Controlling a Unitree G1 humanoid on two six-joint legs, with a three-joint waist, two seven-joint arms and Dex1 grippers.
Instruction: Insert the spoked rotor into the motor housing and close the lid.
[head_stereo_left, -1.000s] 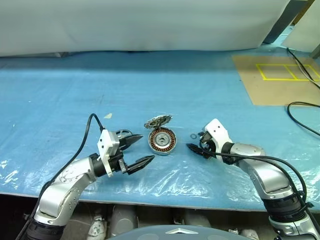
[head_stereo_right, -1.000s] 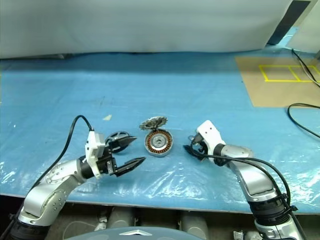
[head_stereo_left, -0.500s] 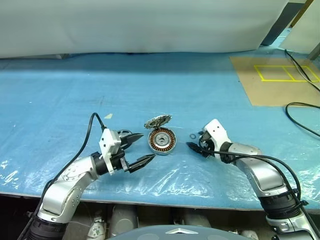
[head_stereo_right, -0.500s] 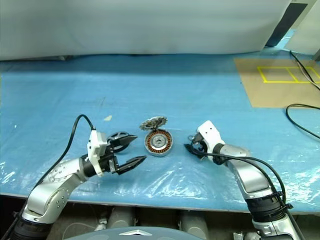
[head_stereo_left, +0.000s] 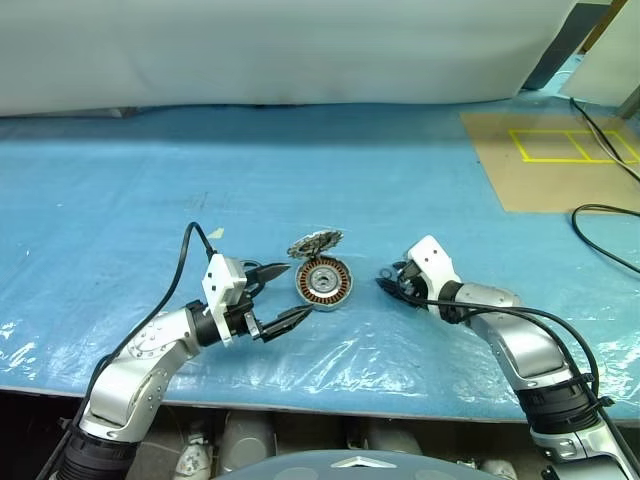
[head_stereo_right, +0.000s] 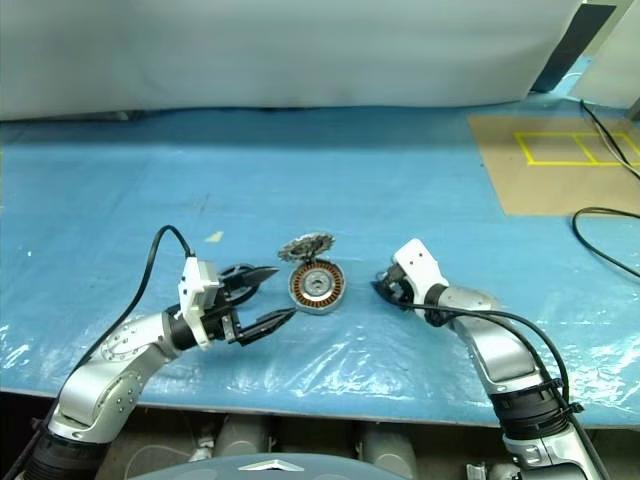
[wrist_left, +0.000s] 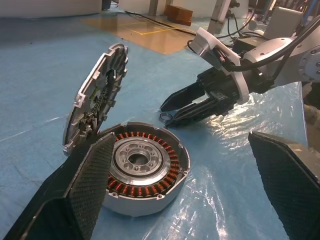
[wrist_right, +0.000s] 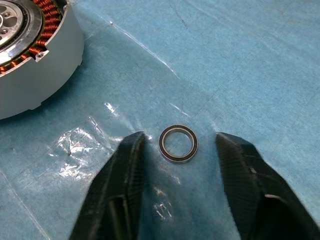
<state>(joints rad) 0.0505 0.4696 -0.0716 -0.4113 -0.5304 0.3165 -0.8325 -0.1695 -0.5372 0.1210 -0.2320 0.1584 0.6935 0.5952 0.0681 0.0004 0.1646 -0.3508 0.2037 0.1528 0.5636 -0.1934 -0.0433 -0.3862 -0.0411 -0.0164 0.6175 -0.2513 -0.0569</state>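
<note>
The motor housing (head_stereo_left: 325, 283), a grey cup with copper windings, sits mid-table on the blue sheet. Its ridged lid (head_stereo_left: 314, 242) stands open at the far rim. My left gripper (head_stereo_left: 296, 290) is open just left of the housing, pointing at it. The spoked rotor is mostly hidden behind this gripper; a bit of dark rim (head_stereo_right: 231, 270) shows. My right gripper (head_stereo_left: 384, 280) is right of the housing, tips down at the sheet. Its fingers (wrist_right: 127, 170) stand narrowly apart on either side of a tiny dark ring (wrist_right: 178, 143), not touching it.
Crinkled clear film (head_stereo_left: 360, 345) covers the blue sheet near the table's front edge. A brown board with yellow tape (head_stereo_left: 560, 160) lies at the far right, with black cables (head_stereo_left: 605, 215) beside it. A white cloth (head_stereo_left: 300, 50) runs along the back.
The right gripper's fingers have narrowed and its tips have shifted a little to straddle the tiny ring. The left gripper has stayed open in about the same place.
</note>
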